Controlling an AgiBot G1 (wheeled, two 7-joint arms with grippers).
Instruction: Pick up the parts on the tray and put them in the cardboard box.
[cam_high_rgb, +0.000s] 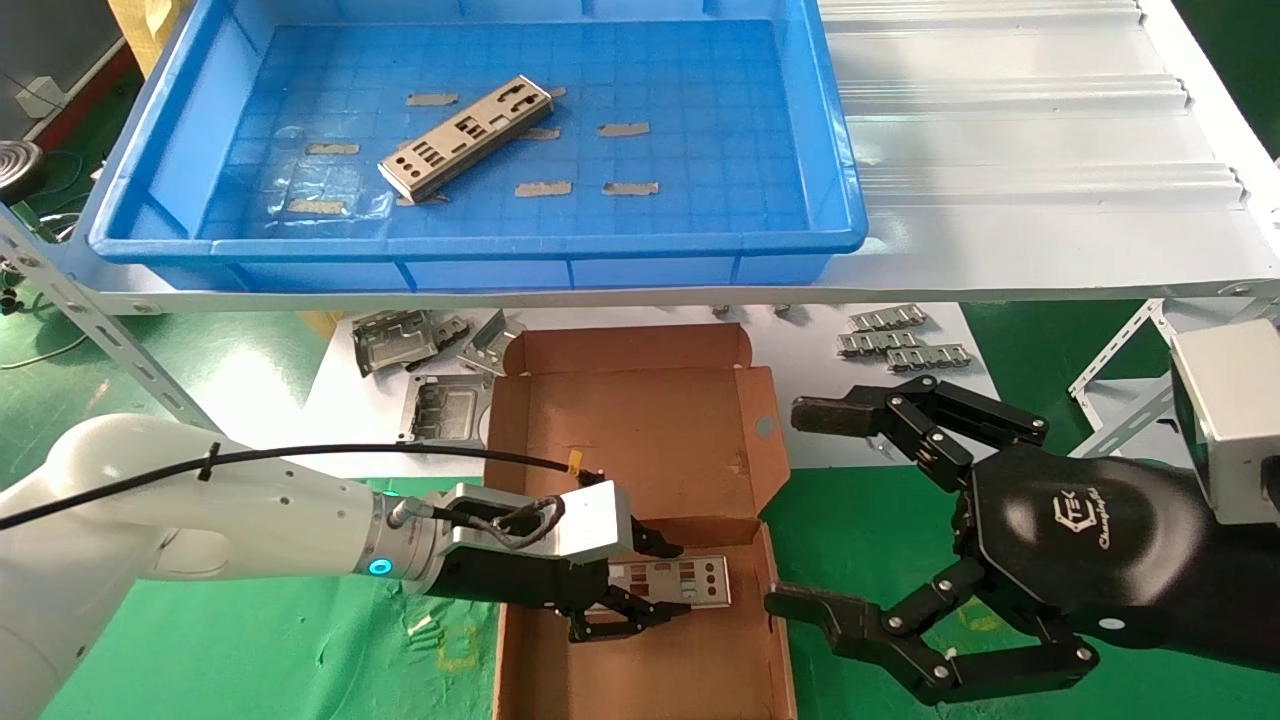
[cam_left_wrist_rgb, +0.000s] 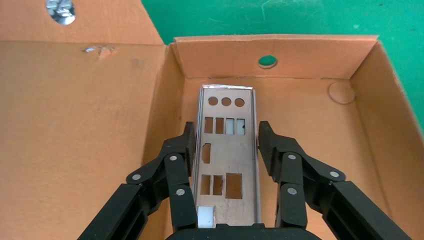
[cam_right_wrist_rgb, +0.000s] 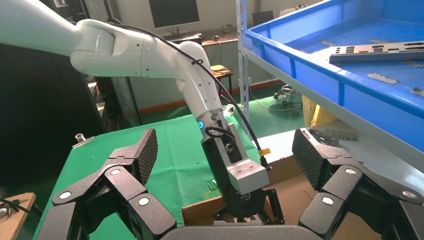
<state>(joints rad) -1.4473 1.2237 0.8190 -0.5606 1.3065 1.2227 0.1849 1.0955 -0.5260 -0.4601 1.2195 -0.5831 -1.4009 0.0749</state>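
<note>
Your left end effector (cam_high_rgb: 640, 590) is down inside the cardboard box (cam_high_rgb: 640, 440), its fingers (cam_left_wrist_rgb: 272, 150) spread just wider than the part (cam_left_wrist_rgb: 227, 155) lying between them; from the left wrist view the pads look clear of the plate's long edges, so I judge it released or about to be, though light contact cannot be ruled out. To finish this step well, make sure the plate lies flat on the box floor, open a touch more so neither pad drags an edge, then lift straight up, clear of the box walls. The plate is thin, silver-grey stamped metal with a turned-up lip, three round holes at the far end and rows of rectangular cutouts; it will slide easily on the smooth corrugated board, and it sits close to the wall with the round hole. One more part (cam_high_rgb: 466, 137) remains at an angle on the gridded floor of the blue plastic tray (cam_high_rgb: 480, 245), among grey tape scraps (cam_high_rgb: 624, 129). Your right end effector (cam_high_rgb: 880, 530) hovers wide open and empty just beside the box. Squarish stamped pieces (cam_high_rgb: 420, 345) and ridged strips (cam_high_rgb: 900, 340) lie on the tabletop (cam_high_rgb: 800, 400) beyond the box; leave them.
</note>
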